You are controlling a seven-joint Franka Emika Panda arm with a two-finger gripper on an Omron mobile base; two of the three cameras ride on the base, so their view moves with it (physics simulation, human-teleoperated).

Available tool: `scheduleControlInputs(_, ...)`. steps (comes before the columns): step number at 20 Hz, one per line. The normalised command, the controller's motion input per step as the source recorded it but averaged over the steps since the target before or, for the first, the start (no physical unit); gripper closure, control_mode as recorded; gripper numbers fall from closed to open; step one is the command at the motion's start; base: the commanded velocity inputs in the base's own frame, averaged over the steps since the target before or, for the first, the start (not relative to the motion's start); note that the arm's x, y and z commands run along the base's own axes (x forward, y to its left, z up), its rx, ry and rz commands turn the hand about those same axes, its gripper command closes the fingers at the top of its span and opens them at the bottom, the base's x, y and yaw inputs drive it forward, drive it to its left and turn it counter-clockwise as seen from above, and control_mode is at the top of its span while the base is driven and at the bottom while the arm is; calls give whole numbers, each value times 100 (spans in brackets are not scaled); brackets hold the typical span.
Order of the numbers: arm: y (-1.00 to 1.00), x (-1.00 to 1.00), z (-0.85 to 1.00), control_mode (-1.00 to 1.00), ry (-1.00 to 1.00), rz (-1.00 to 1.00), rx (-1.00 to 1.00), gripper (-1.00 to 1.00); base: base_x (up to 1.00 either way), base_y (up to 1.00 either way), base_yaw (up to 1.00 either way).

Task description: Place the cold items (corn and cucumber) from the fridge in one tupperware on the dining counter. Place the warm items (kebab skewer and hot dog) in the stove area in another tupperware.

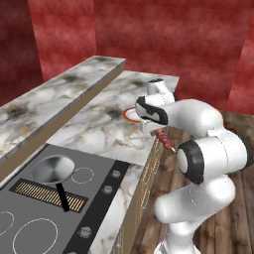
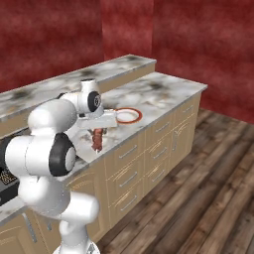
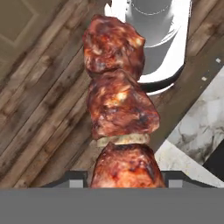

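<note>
1. Red walls close in a kitchen with a wood plank floor, and a marble counter [image 2: 163, 94] runs from the left edge toward the right of centre in the right base view, with cabinet drawers [image 2: 149, 149] beneath it.

2. The kebab skewer [image 3: 118, 109] runs up the centre of the hand view, three browned meat chunks stacked with a pale slice between the lower two. In the right base view it hangs left of centre [image 2: 97, 139], over the counter's front edge; in the left base view it peeks out right of centre [image 1: 164, 138], beneath the arm.

3. The gripper [image 2: 98, 130] has its fingers clamped on the kebab skewer near one end, so the rest dangles free below it.

4. To my eye it is light and stiff along its stick, but the chunks look greasy and lumpy, so a grip on meat could slip or let it swing. I would take hold across a middle chunk, or keep the wrist steady.

5. A red-rimmed tupperware [image 2: 128, 115] lies on the counter just beyond the gripper, at centre frame, and appears empty.

6. Lower left in the left base view, a stove top [image 1: 49, 208] carries a grey pan [image 1: 53, 169].
</note>
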Motion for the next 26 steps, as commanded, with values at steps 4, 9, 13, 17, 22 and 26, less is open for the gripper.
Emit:
scheduleControlInputs(4,-88,-98,-24,-100,-94,8,8,100,0,0,0)
scheduleControlInputs(9,-48,-100,-53,-100,-88,26,-14,100,0,0,0)
scheduleControlInputs(13,6,-100,-88,-100,-75,29,-51,100,0,0,0)
scheduleControlInputs(17,18,-98,-70,-100,-62,31,-47,100,0,0,0)
scheduleControlInputs(22,10,-72,-35,-100,-33,36,-14,100,0,0,0)
scheduleControlInputs(26,52,-54,-49,-100,-16,17,-24,100,0,0,0)
